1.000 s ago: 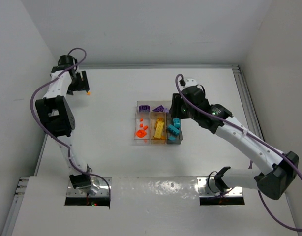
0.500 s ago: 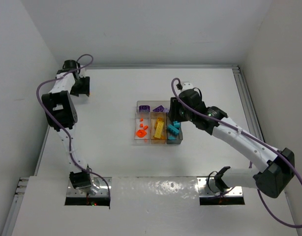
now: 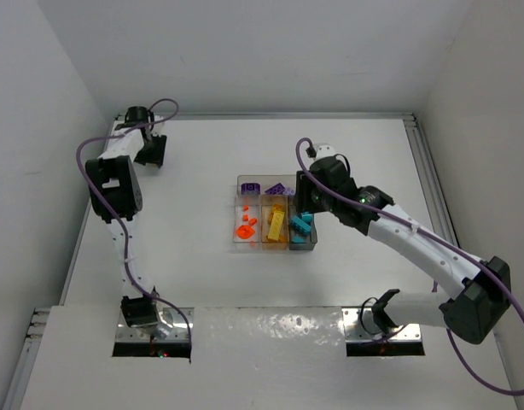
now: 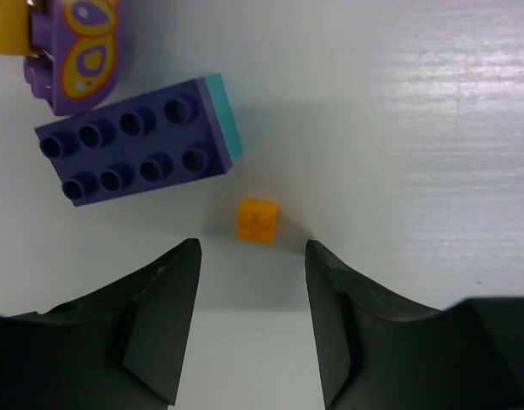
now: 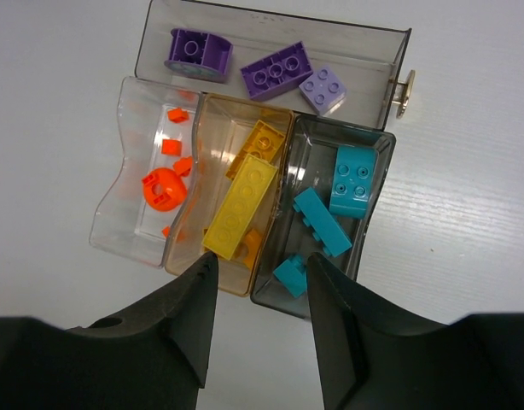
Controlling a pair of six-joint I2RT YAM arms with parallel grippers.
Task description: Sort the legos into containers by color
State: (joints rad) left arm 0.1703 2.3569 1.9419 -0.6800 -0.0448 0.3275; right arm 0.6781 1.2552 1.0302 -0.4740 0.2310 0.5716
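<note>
The smoky clear plastic tray (image 5: 369, 55) has glossy, see-through walls, and the long yellow plastic brick (image 5: 241, 209) shows a smooth, shiny face. The small orange plastic brick (image 4: 257, 220) and the dark purple studded plastic brick (image 4: 134, 141) are smooth with a duller sheen. The white table top (image 4: 416, 128) is finely streaked and semi-gloss, and the left gripper (image 4: 252, 254) has fingers (image 4: 155, 316) of matt black plastic.

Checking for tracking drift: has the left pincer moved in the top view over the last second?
Yes. The left pincer shifted rightward along the table's far side, toward the tray.
</note>
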